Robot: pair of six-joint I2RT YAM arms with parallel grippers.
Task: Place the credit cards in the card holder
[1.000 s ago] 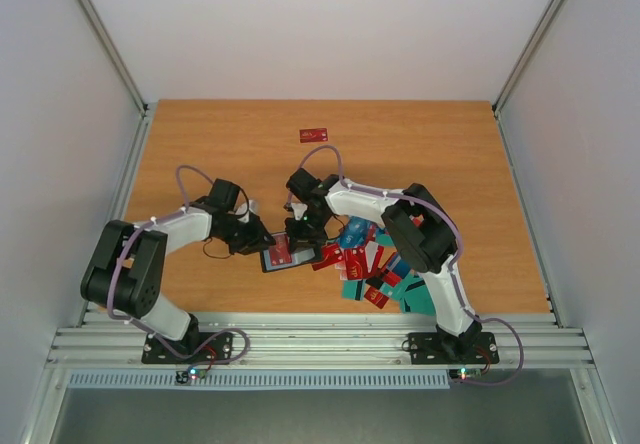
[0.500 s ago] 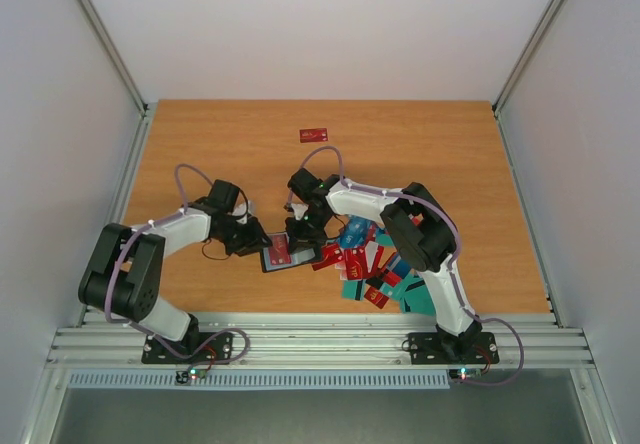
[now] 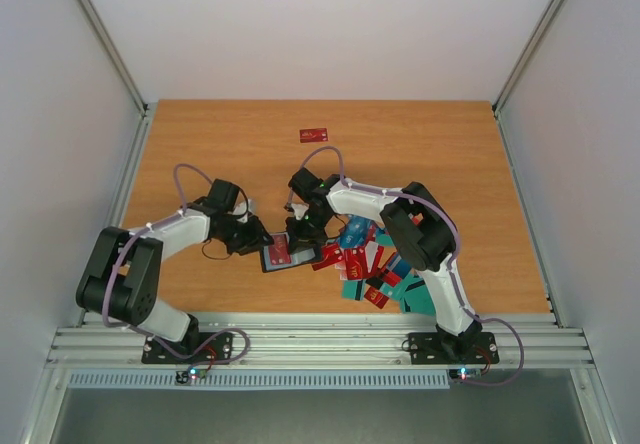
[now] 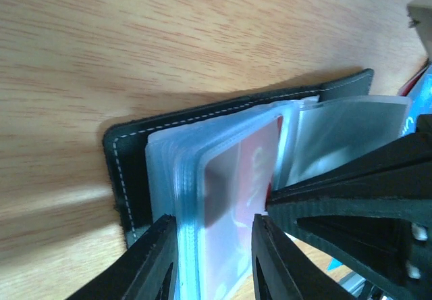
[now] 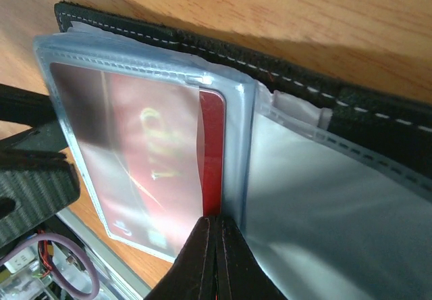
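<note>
- Centrally, holder (image 3: pixel 283 255) lying open on surface (image 3: pixel 200 144), between both tools; red card (image 5: pixel 212 151) mostly inside top sleeve (image 5: pixel 135 144), one strip showing beside the fold.
- Right tool (image 5: pixel 214 222) pressed together at that strip's end: nudge card flat, away from the fold.
- Left tool (image 4: pixel 212 220) astride the sleeve stack; clamped or loose, cannot tell. Brace stack against the push.
- Pile (image 3: pixel 375 264) crowding the right; more room toward far surface, past lone card (image 3: pixel 314 135).
</note>
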